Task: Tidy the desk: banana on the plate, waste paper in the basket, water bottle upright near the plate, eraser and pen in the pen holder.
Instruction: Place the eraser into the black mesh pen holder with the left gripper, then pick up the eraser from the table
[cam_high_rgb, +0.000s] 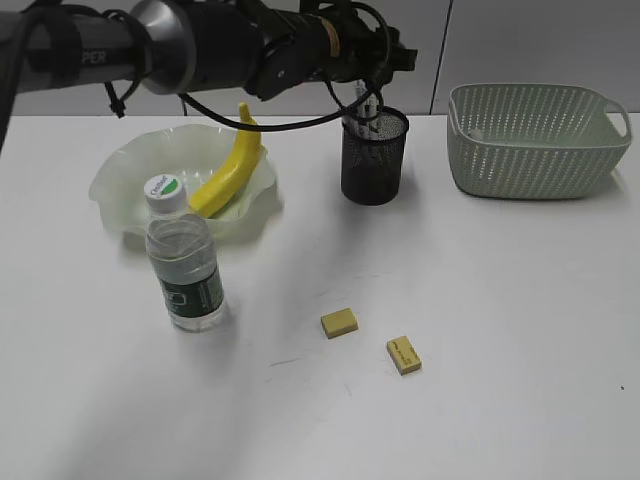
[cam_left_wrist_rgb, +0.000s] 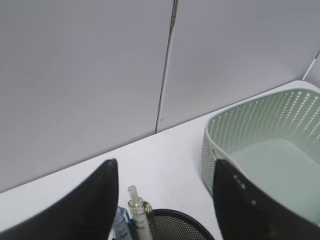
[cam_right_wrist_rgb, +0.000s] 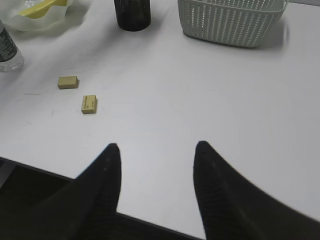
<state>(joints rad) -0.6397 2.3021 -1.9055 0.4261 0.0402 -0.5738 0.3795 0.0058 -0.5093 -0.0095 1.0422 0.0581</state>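
The pen (cam_high_rgb: 368, 108) stands inside the black pen holder (cam_high_rgb: 373, 160); its top end sticks out above the rim, between the spread fingers of the left pincer (cam_left_wrist_rgb: 165, 200), which touch nothing. The banana (cam_high_rgb: 230, 170) lies on the plate (cam_high_rgb: 120, 175), and the water bottle (cam_high_rgb: 185, 270) stands upright just beside it. Two yellow erasers (cam_high_rgb: 340, 322) and (cam_high_rgb: 404, 354) lie on the table (cam_high_rgb: 520, 330), well apart from the holder. I see no waste paper on the table. The right pincer (cam_right_wrist_rgb: 156, 175) is also spread and empty, high over the near edge.

I think the risk is when the left arm pulls away: a finger may catch the pen top or the rim, and the light holder could tip over.
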